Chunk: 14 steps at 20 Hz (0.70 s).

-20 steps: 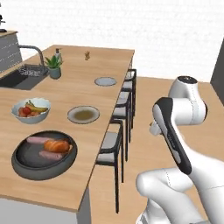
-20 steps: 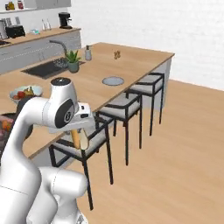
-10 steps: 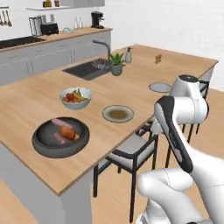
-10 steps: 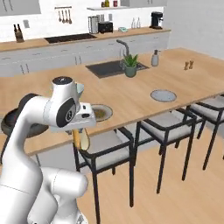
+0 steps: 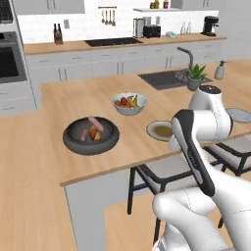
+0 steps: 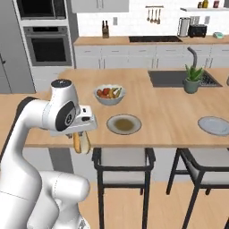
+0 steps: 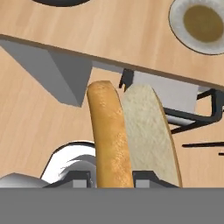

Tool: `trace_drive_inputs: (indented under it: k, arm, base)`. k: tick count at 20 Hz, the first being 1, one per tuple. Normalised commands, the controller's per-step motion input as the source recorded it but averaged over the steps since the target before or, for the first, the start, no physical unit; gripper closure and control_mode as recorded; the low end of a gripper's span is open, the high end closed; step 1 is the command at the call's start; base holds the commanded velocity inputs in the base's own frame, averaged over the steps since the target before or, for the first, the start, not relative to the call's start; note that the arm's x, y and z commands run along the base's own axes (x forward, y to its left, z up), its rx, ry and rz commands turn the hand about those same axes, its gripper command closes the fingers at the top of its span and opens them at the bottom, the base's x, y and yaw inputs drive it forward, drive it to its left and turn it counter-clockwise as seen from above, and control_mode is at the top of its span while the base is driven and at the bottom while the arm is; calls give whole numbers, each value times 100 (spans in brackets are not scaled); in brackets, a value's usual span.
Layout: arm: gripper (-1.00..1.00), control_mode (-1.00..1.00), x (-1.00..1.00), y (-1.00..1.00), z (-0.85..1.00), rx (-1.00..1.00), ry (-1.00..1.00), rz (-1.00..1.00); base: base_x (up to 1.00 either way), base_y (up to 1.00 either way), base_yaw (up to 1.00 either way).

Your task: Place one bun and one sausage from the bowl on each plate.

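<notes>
Dark grey, the bowl [image 5: 91, 135] sits at the left on the desk [image 5: 59, 103], with two sausages [image 5: 96, 123] and an orange bun inside. Just right of it hangs the tool [image 6: 81, 142], off the near edge of the desk, clamped on a golden bun [image 6: 82, 142] that points downward. Further right lies the nearer plate [image 6: 124, 124], brown in the middle, and far right the second plate [image 6: 214, 125]. Best lift the bun clear of the desk edge before swinging right, then level it low over the plate centre to release
</notes>
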Motion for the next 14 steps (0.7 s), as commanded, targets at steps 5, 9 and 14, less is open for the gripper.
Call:
trace_drive_inputs:
  k: [5, 9, 14]
  arm:
    - [100, 100, 0, 0, 0, 0, 0, 0]
    - [100, 100, 0, 0, 0, 0, 0, 0]
    - [100, 100, 0, 0, 0, 0, 0, 0]
  base:
    - [0, -88, 40]
    - [10, 2, 5]
    - [12, 76, 0]
